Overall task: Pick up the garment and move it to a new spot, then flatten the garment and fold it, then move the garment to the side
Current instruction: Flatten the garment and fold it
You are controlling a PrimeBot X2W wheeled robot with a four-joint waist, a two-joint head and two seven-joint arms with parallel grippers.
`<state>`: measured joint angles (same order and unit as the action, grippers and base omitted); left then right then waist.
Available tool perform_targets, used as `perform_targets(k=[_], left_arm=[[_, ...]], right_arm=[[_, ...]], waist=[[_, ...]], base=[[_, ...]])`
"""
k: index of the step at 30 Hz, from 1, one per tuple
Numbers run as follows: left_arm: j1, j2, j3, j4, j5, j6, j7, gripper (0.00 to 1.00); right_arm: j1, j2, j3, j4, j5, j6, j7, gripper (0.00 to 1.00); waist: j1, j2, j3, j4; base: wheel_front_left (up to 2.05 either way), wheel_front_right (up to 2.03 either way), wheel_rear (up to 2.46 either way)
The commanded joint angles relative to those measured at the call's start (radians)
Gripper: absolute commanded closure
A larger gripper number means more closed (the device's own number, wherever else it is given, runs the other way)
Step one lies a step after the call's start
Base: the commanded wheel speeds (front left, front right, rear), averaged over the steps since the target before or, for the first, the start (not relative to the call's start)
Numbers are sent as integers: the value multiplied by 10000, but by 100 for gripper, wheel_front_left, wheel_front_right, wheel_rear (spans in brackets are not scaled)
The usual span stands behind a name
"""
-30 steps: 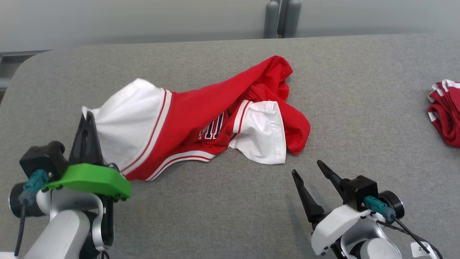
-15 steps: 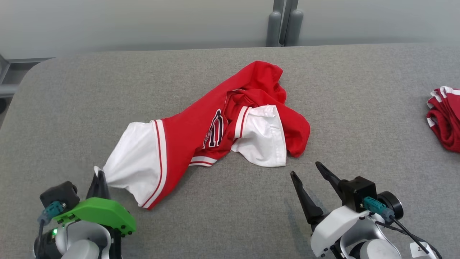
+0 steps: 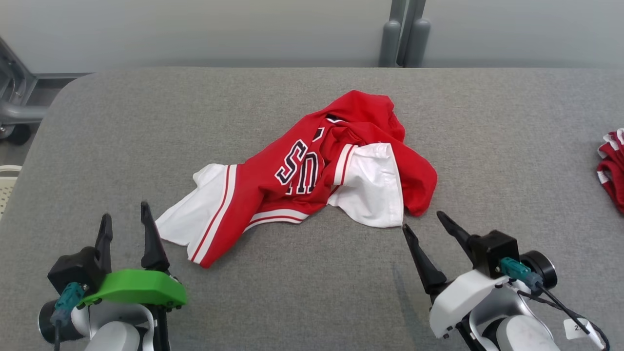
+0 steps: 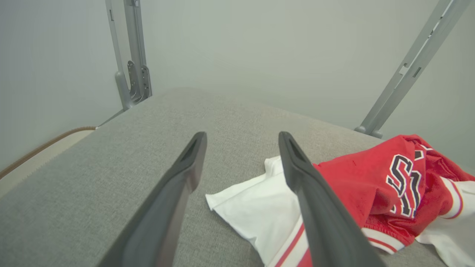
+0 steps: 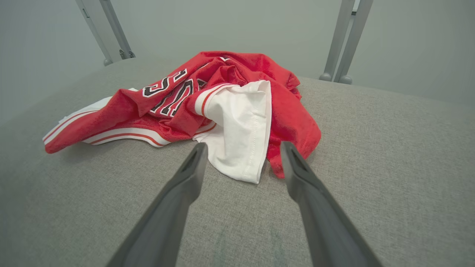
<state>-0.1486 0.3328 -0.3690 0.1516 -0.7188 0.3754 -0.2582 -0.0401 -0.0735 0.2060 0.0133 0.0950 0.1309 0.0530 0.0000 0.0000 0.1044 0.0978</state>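
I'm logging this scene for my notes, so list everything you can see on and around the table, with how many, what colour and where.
jersey: one, red with white sleeves, striped trim and black-and-white lettering, crumpled at the middle of the table
garment bundle: one, red with white trim, at the table's right edge, cut off by the head view
table: one, grey fabric top, under both garments
posts: two, grey, upright behind the table's far edge
metal frame: one, grey, off the table's far left corner
left gripper: one, dark fingers on a green mount, open, beside the jersey's left white sleeve
right gripper: one, dark fingers on a white mount, open, pointing at the jersey's right white sleeve
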Motion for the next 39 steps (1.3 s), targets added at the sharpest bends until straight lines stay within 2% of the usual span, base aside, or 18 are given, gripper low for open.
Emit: perform_targets(k=[1, 5, 11, 15, 21, 29, 39], left_arm=[[154, -57, 81, -168, 263, -48, -74, 0], [544, -636, 473, -1424, 1710, -481, -67, 0], [1469, -1471, 650, -2467, 3516, -1682, -64, 0], [2008, -1999, 709, -2654, 4264, -2431, -64, 0], [2335, -2514, 797, -2676, 4967, -3219, -66, 0], [1970, -2776, 783, -2674, 5294, -3736, -67, 0], [1604, -2823, 366, -2689, 5072, -3781, -66, 0]], right_arm=[[-171, -38, -25, -59, -46, -5, 50, 0], [-534, -163, -186, -34, 82, -5, 321, 0], [-1243, -408, -506, 283, 362, -5, 986, 0], [-1815, -615, -765, 667, 551, -5, 1480, 0], [-2924, -964, -1382, 1575, 737, -6, 2142, 0], [-4885, -1233, -2363, 3449, 986, -5, 2986, 0], [-6905, -1340, -2966, 5682, 904, -3, 3637, 0]], waist=[[0, 0, 5, 132], [0, 0, -32, 410], [0, 0, -99, 769], [0, 0, -57, 1062], [0, 0, 172, 1505], [0, 0, 889, 2145], [0, 0, 1778, 2879]], base=[[0, 0, 0], [0, 0, 0], [0, 0, 0], [0, 0, 0], [0, 0, 0], [0, 0, 0], [0, 0, 0]])
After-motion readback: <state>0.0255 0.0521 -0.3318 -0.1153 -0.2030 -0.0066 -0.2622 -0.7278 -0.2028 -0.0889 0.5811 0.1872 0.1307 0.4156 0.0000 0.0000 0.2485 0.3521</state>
